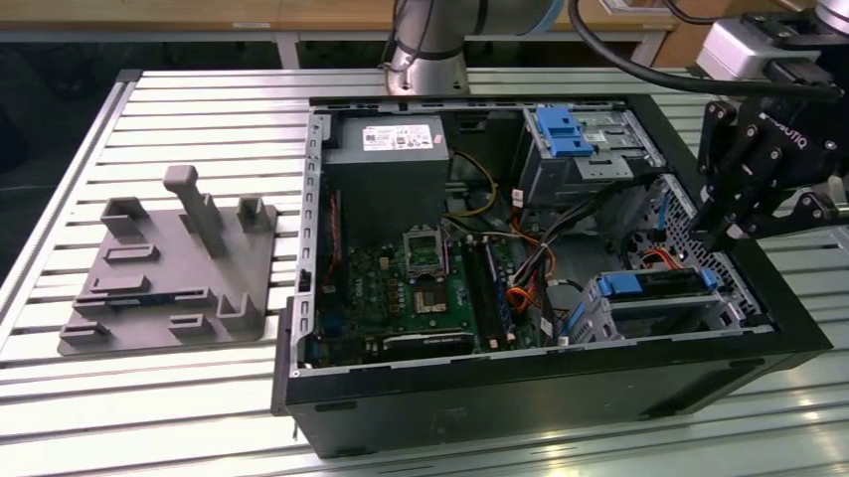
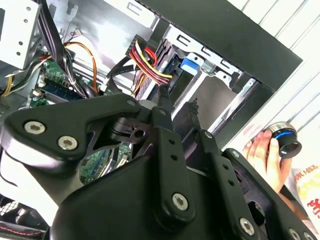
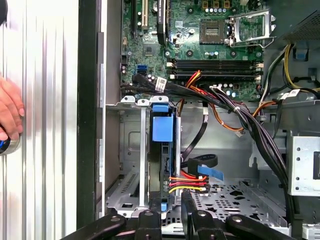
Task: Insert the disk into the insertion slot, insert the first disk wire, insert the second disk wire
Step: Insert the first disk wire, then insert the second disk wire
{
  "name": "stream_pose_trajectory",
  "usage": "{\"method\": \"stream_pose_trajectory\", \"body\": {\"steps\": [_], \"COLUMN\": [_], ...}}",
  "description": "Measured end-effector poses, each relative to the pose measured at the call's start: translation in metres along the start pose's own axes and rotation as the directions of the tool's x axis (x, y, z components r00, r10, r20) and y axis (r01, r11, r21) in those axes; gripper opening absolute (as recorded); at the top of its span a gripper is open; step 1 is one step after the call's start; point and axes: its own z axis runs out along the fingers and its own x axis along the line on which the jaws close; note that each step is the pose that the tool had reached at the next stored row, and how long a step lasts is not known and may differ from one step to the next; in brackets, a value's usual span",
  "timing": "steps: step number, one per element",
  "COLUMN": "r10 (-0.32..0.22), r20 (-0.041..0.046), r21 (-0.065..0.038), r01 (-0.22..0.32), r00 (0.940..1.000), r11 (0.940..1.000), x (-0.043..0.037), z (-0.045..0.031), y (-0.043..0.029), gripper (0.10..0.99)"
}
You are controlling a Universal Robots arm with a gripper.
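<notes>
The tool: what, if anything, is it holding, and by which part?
It cannot be told. The tool is by the red-and-yellow wires beside the disk, which sits in the insertion slot.

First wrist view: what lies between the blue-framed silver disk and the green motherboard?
A black cable bundle crosses between the disk and the green motherboard, in the first wrist view.

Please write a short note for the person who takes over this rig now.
Gripper: over the computer case, near the disk's end.
Disk: seated in the insertion slot; that step looks done.
Red-yellow wire reaches the disk's end; seating unclear.
Blue-tabbed wire lies apart from the disk, apparently still to insert.
A person's hand is outside the case.
</notes>
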Motion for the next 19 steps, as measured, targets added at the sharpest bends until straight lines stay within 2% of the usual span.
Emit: {"method": "stream_pose_trajectory", "body": {"steps": [13, 19], "r10": [0.001, -0.001], "r20": [-0.0006, -0.0381], "r21": [0.000, -0.018], "r01": [-0.001, 0.000], "r00": [1.0000, 0.9993], "r11": [1.0000, 0.9998], "x": [-0.0003, -0.0125], "z": [-0.0001, -0.0007], "y": [0.0000, -0.0021], "gripper": [0.302, 0.302]}}
